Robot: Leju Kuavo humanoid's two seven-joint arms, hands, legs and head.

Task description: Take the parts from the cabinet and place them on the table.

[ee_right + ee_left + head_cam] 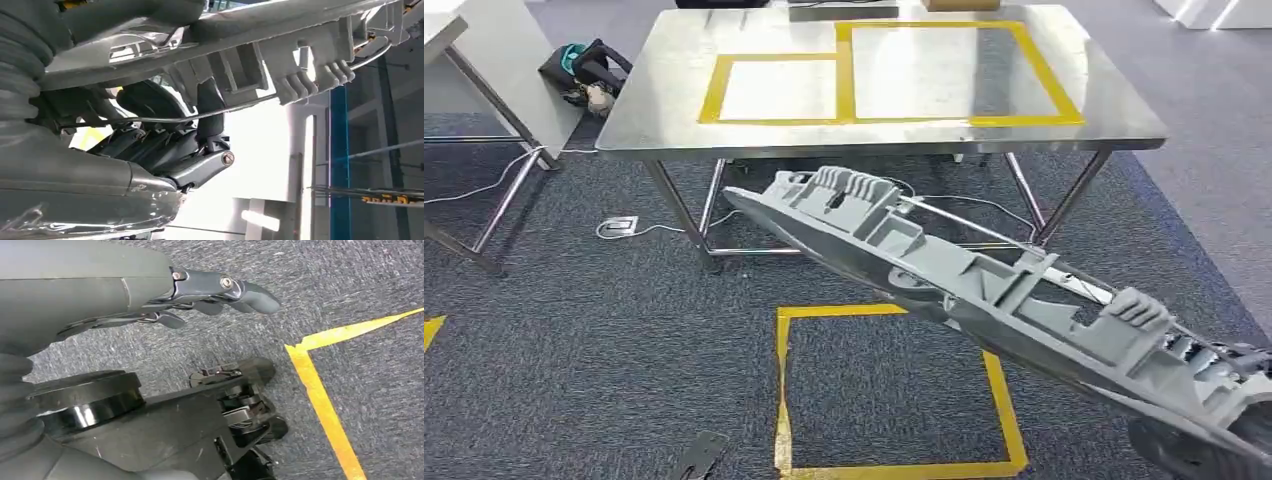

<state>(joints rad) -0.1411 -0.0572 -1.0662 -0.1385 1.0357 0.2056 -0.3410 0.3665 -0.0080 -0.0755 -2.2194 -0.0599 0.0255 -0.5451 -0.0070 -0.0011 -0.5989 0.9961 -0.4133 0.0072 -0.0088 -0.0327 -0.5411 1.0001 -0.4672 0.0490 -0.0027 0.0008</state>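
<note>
Grey moulded plastic forms the long, ribbed part (984, 285), which runs from the right hand (1224, 400) diagonally forward and toward the robot's left, its far tip hanging above the carpet short of the stainless-steel table (1124, 110). The part is tilted, its hand end higher and its far end dipping toward the carpet. A thin metal rod (984, 225) runs along its upper side.

In the right wrist view, the right hand (165, 145) has its dark fingers (210, 115) curled up around the underside of the part (280, 55), gripping it near one end; the thin rod (240, 105) crosses just beside the fingertips.

The left hand (200, 295) hangs over the grey carpet (350, 280) with nothing in it; its fingers (250, 290) are extended and slightly apart. A yellow tape corner (300, 347) lies on the carpet beyond the fingertips.

Ahead of the held part, the table top carries two yellow-taped rectangles (844, 70). A yellow tape square (894, 390) marks the carpet under the part's middle. A teal and black object (584, 70) lies on the floor, far to the left of the right hand.
</note>
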